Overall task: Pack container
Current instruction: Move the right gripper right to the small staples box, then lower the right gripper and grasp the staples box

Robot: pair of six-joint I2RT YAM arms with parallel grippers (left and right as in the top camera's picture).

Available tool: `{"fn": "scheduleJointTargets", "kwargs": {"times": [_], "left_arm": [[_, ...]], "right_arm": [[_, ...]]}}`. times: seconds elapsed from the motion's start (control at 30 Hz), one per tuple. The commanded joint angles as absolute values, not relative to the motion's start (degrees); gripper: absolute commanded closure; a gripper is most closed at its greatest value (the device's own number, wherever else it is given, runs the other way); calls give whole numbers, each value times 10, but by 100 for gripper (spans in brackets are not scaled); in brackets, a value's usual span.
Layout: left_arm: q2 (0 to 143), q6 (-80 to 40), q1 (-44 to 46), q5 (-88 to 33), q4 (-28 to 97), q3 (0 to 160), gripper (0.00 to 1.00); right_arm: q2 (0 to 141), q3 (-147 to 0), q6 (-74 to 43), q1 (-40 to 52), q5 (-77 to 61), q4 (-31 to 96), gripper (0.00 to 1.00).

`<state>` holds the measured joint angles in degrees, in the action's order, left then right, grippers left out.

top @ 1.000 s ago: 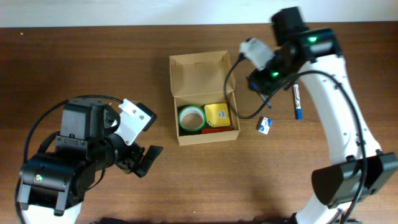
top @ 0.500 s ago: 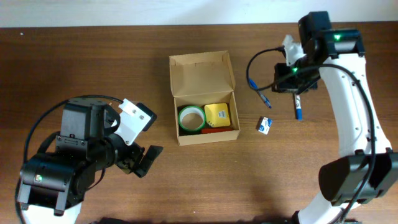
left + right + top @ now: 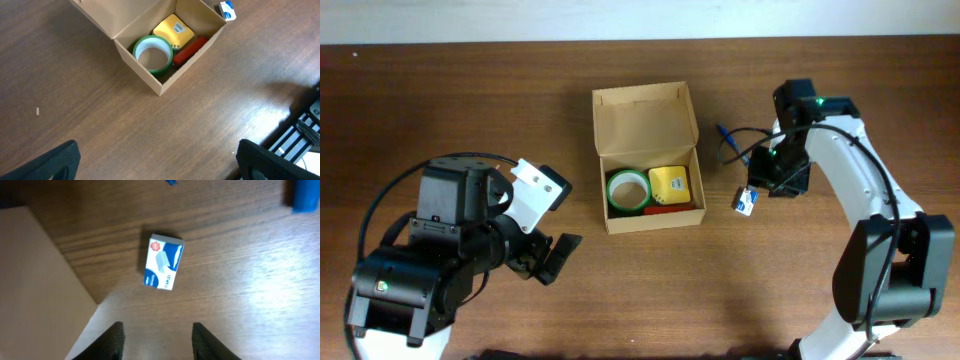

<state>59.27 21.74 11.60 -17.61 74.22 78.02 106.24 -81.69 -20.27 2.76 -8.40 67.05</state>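
Observation:
The container point(image 3: 650, 222) is a tan cardboard box at mid-table, its flap lid open toward the back. Inside it lie a green tape roll point(image 3: 627, 190), a yellow item point(image 3: 669, 184) and a red item point(image 3: 670, 210). The left wrist view shows the same container point(image 3: 137, 70) with the tape roll point(image 3: 152, 52). A small blue-and-white staples box point(image 3: 746, 201) lies on the table to its right. My right gripper point(image 3: 770, 183) hovers beside it, open and empty. In the right wrist view the staples box point(image 3: 163, 268) lies just ahead of my right gripper point(image 3: 159, 342). My left gripper point(image 3: 157, 170) stands wide open over bare wood.
A blue pen point(image 3: 723, 132) lies on the table behind the staples box, partly under the right arm. A blue object point(image 3: 303, 195) shows at the top right of the right wrist view. The container's tan wall point(image 3: 35, 280) stands close on the left of the right fingers.
My right arm swung from beside the container's lid out to the right, then came down and forward over the staples box. Its jaws narrowed, then widened. The left arm has not moved.

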Motion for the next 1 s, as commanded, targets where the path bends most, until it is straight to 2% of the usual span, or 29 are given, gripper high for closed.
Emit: {"fn": "scheduleJointTargets", "kwargs": {"times": [0.0,0.1,0.5,0.6,0.97], "left_arm": [[593,228,113,-178,742,788,0],[593,228,114,-178,742,788,0],[593,228,114,-178,742,788,0],[593,228,113,-178,742,788,1],[593,228,113,-178,742,788,0]], "right_arm": [[1055,-779,-238,26,-76,648,51],[1055,-751,-261,26,-74,623,48],[1055,-681,-314,74,-55,472,48],[1055,-681,-342,92,-1,471,41],[1055,-673,-350,98,28,460,40]]}}
